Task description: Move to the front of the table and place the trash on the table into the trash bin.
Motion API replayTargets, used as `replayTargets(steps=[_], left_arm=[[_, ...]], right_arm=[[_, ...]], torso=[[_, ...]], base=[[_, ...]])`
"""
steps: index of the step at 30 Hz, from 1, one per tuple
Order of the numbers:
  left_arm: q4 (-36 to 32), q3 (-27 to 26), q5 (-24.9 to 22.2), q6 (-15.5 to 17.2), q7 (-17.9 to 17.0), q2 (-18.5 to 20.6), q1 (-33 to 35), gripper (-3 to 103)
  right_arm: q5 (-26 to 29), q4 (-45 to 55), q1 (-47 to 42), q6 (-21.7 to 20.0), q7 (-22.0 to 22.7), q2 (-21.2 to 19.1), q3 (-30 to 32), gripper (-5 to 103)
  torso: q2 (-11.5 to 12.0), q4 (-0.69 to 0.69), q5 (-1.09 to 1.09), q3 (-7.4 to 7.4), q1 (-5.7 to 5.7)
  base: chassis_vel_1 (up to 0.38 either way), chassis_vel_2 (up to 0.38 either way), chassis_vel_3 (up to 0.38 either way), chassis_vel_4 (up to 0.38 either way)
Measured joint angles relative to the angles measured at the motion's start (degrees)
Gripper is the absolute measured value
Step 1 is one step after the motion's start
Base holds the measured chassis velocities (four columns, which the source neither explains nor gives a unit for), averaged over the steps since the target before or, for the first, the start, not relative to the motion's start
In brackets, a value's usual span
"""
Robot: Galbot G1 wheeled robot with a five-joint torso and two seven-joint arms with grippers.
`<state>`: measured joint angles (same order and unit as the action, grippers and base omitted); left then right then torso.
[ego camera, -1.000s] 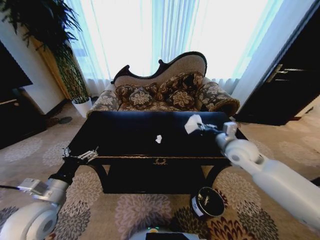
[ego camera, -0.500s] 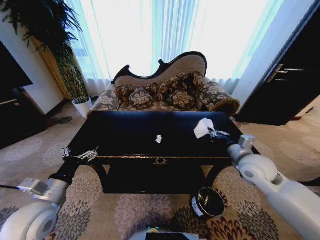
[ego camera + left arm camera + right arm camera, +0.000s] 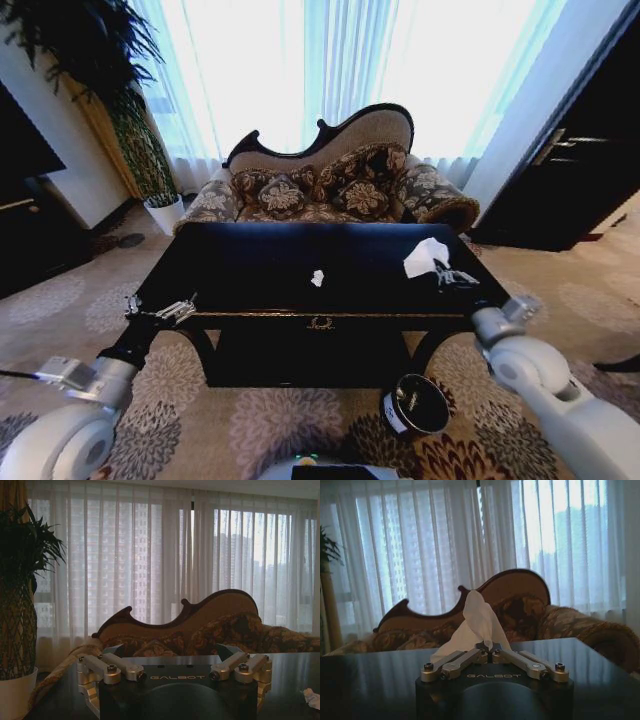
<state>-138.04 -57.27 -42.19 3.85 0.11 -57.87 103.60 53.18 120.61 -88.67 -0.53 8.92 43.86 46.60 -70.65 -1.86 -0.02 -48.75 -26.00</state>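
One tissue [image 3: 425, 257], pinched in right hand [image 3: 447, 275], has moved toward table's [image 3: 250, 270] right edge.

Crumpled white tissue [image 3: 425, 257] pinched upright in the right pincer [image 3: 446, 275], above the glossy black desk [image 3: 250, 265]. Tiny white scrap [image 3: 317, 278] lying mid-desk, well left of that pincer. Dark round trash bin [image 3: 416, 403] on the carpet below it.

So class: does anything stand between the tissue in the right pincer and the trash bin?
The table's edge does. The right pincer holds the tissue above the table's right end; the trash bin stands open on the carpet below.
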Motion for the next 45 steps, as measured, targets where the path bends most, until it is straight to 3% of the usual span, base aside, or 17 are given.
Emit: replayTargets(steps=[9,12,22,33,45], left_arm=[[0.0,0.0,0.0,0.0,0.0,0.0,0.0,100],[0.0,0.0,0.0,0.0,0.0,0.0,0.0,100],[0.0,0.0,0.0,0.0,0.0,0.0,0.0,100],[0.0,0.0,0.0,0.0,0.0,0.0,0.0,100],[0.0,0.0,0.0,0.0,0.0,0.0,0.0,100]], right_arm=[[-2.5,-1.9,-6.7,9.0,-5.5,5.5,4.0,0],[-3.6,-1.8,-10.7,12.7,-7.0,9.1,6.1,0],[-4.7,-2.9,-17.0,16.8,-8.9,14.1,8.3,0],[-7.6,-8.2,-18.2,20.9,-9.5,19.6,6.1,0],[-14.0,-19.0,-14.1,22.9,-9.9,24.3,-1.7,0]], torso=[[0.0,0.01,0.00,0.00,0.00],[0.0,0.01,0.00,0.00,0.00],[0.0,0.00,-0.01,0.00,0.00],[0.0,0.00,0.00,0.00,0.00],[0.0,0.00,0.02,0.00,0.00]], base=[[0.000,0.000,0.000,0.000],[0.000,0.000,0.000,0.000],[0.000,0.000,0.000,0.000],[0.000,0.000,0.000,0.000],[0.000,0.000,0.000,0.000]])
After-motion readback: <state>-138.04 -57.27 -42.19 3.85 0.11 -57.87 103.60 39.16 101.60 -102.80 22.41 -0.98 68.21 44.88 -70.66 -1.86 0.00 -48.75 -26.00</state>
